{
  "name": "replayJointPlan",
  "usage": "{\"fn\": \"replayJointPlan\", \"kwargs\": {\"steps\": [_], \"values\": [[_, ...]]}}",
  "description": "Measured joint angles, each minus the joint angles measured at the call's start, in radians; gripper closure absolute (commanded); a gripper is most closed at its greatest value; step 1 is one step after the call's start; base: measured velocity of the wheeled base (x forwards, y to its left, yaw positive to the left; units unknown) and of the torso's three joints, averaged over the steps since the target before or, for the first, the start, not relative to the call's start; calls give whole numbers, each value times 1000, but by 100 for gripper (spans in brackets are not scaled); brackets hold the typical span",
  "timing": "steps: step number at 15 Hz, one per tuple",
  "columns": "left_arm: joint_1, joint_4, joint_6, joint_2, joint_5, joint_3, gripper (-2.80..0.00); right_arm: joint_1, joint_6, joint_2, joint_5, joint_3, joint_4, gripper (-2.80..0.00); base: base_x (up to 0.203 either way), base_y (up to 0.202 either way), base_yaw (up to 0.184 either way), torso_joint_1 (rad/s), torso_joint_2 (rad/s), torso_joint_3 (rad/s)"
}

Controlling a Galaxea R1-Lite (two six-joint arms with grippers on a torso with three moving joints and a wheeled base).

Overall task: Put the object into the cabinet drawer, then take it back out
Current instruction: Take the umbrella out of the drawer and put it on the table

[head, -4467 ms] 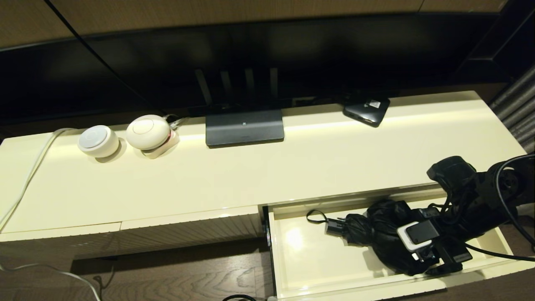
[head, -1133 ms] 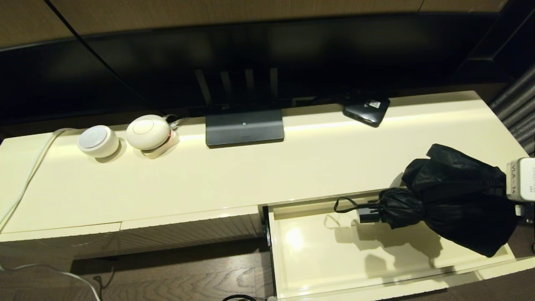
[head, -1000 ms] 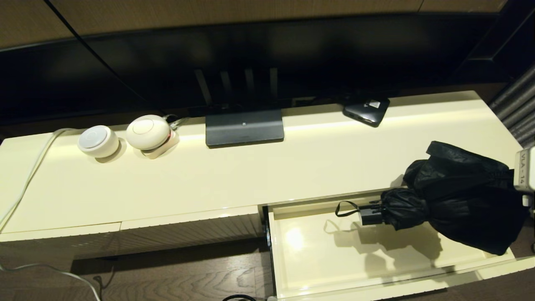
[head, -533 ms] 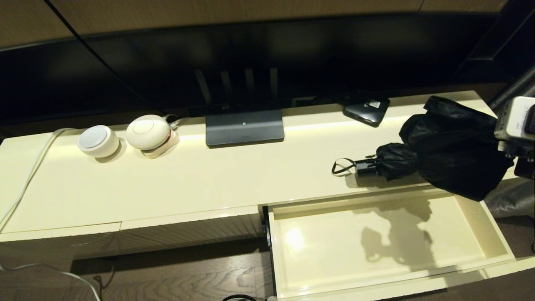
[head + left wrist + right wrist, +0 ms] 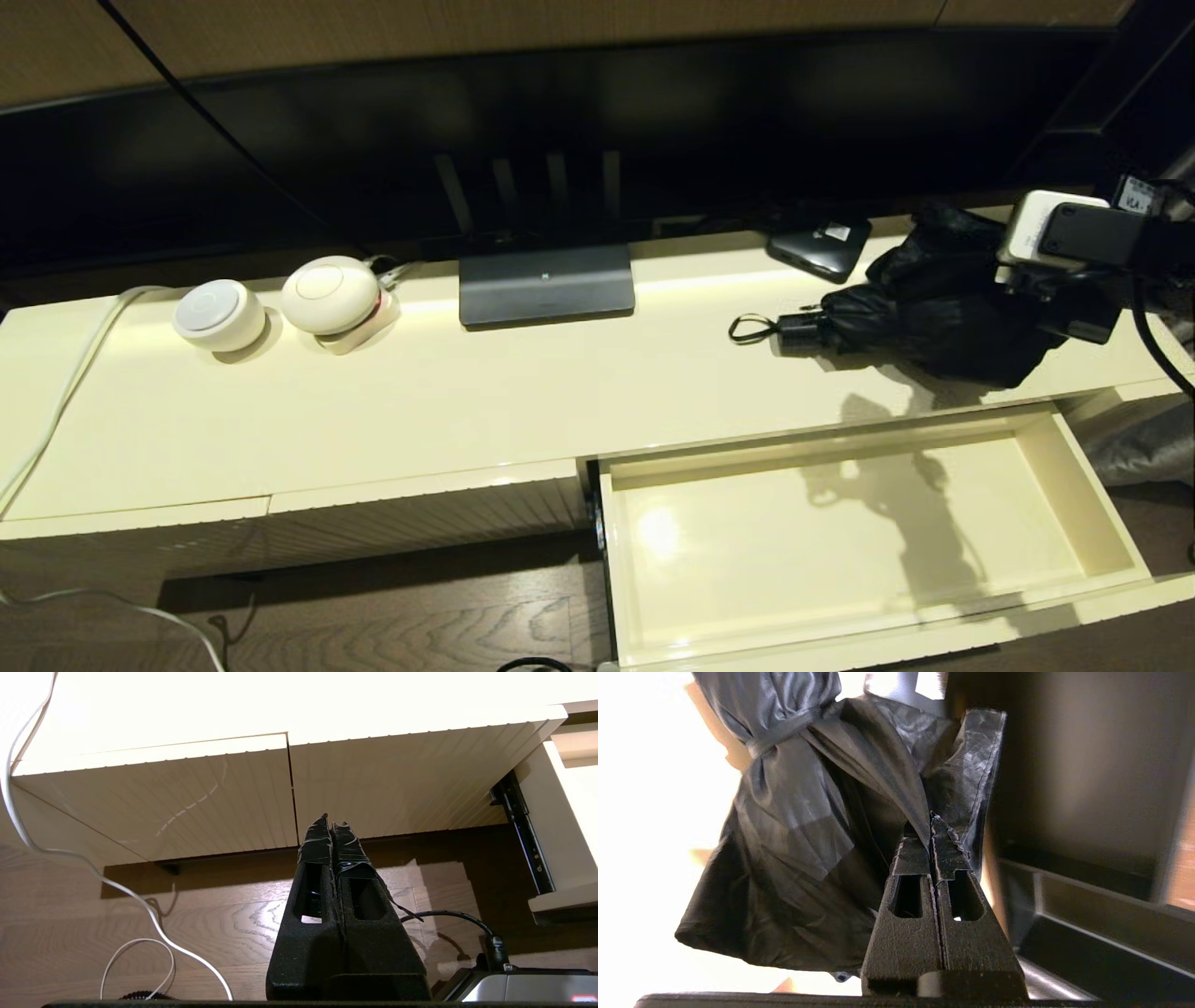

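Observation:
The black folding umbrella (image 5: pixel 934 317) hangs low over the right end of the cream cabinet top (image 5: pixel 467 401), its short handle (image 5: pixel 794 333) and wrist loop (image 5: pixel 747 329) pointing left. Whether it touches the top I cannot tell. My right gripper (image 5: pixel 1013 299) is shut on a fold of the umbrella's baggy fabric (image 5: pixel 798 835), pinched at the gripper tips (image 5: pixel 930 821). The cabinet drawer (image 5: pixel 1102 523) stands pulled out below with nothing in it; its dark bar handle is out of view. My left gripper (image 5: pixel 331 819) is shut and empty, low before the ribbed cream panel (image 5: pixel 397 788).
A small flat black box (image 5: pixel 820 245) lies just behind the umbrella. A dark router (image 5: pixel 546 285) sits mid-top, with two white round devices (image 5: pixel 219 315) (image 5: pixel 329 296) and a white cable (image 5: pixel 56 411) to the left. The large dark screen (image 5: pixel 560 121) rises behind.
My right gripper has lifted the umbrella out of the drawer and carried it back and up over the cabinet top. The drawer now holds nothing.

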Motion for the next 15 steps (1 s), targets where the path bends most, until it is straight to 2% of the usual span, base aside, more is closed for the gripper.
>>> {"fn": "replayJointPlan", "kwargs": {"steps": [5, 14, 15], "values": [[0, 0, -1, 0, 0, 0, 0, 1, -2, 50, -2, -2, -26, 0, 0, 0, 0, 0, 0, 0], [0, 0, 0, 0, 0, 0, 0, 32, -9, 6, -21, 15, -22, 0, 0, 0, 0, 0, 0, 0], [0, 0, 0, 0, 0, 0, 0, 32, -8, 6, -26, 17, -23, -280, 0, 0, 0, 0, 0, 0]]}}
